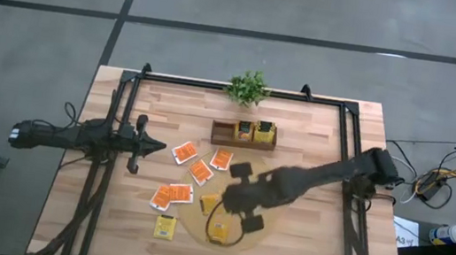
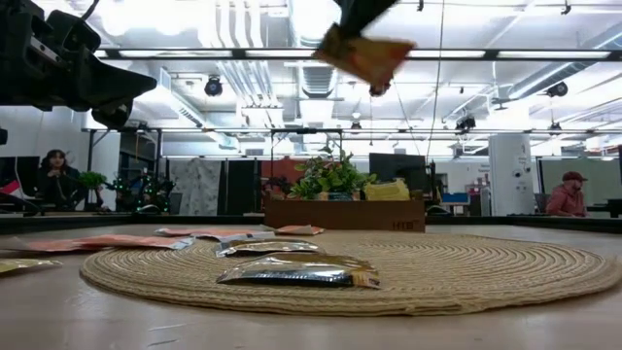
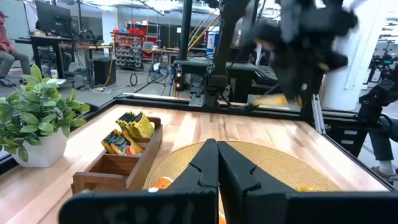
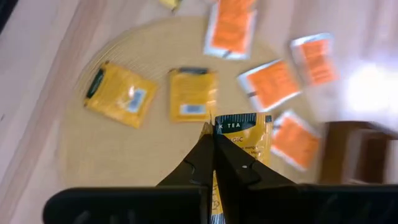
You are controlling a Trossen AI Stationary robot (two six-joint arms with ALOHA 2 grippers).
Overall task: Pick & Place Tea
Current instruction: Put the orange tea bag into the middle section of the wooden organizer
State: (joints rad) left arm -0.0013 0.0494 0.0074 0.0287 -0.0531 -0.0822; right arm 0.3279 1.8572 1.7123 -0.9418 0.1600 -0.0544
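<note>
While a yellow packet (image 4: pixel 244 144) was pinched between the closed fingers of the right gripper (image 4: pixel 212 138), the carrying step of the task was judged to be in hand: the packet was held clear of the table, above the round woven mat (image 1: pixel 258 235), and seen high in the low view (image 2: pixel 364 55). On its dark top band the white letters "K TEA" were read, and below them "GIC"; the smaller print beneath could not be made out.

Below the raised packet, two more yellow packets (image 4: pixel 120 94) lay flat on the mat, their pale labels too blurred to be read. Just beyond the mat's edge, several orange-red packets (image 1: pixel 200 171) were scattered on the bare wood, and one yellow packet (image 1: pixel 164 227) lay off the mat near the front edge.

Farther back, a wooden holder (image 1: pixel 243 135) was seen to hold some yellow packets already standing upright. The next move was judged to call for the held packet to be swung over that holder, turned on edge and lowered into a free slot before release.

The left gripper (image 1: pixel 154 145) waited above the table's left side, its fingers pressed together on nothing. Behind the holder, at the far edge, a small green plant (image 1: pixel 248 87) stood.
</note>
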